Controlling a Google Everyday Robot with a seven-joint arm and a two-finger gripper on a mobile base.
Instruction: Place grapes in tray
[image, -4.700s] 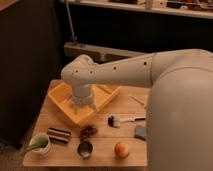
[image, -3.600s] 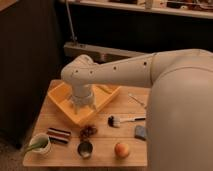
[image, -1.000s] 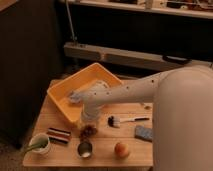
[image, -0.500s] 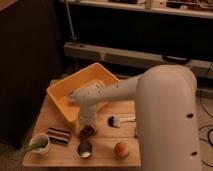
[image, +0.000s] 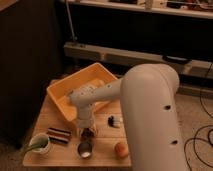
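The grapes (image: 88, 133), a small dark reddish-brown bunch, lie on the wooden table just in front of the tray. The tray (image: 62, 90) is a large yellow-orange bin at the back left of the table. My gripper (image: 85, 127) points down right over the grapes, at or just above them, with the white arm reaching in from the right. The arm covers part of the tray's front right wall.
A metal cup (image: 84, 148) stands just in front of the grapes. An orange fruit (image: 120, 149) is to its right, a white bowl (image: 39, 144) at the front left, a dark striped block (image: 58, 135) beside it, and a black-and-white object (image: 115, 121) right of the gripper.
The arm has swung off the tray and come down toward the front of the table. The gripper has descended onto the grapes. The tray is now mostly uncovered.
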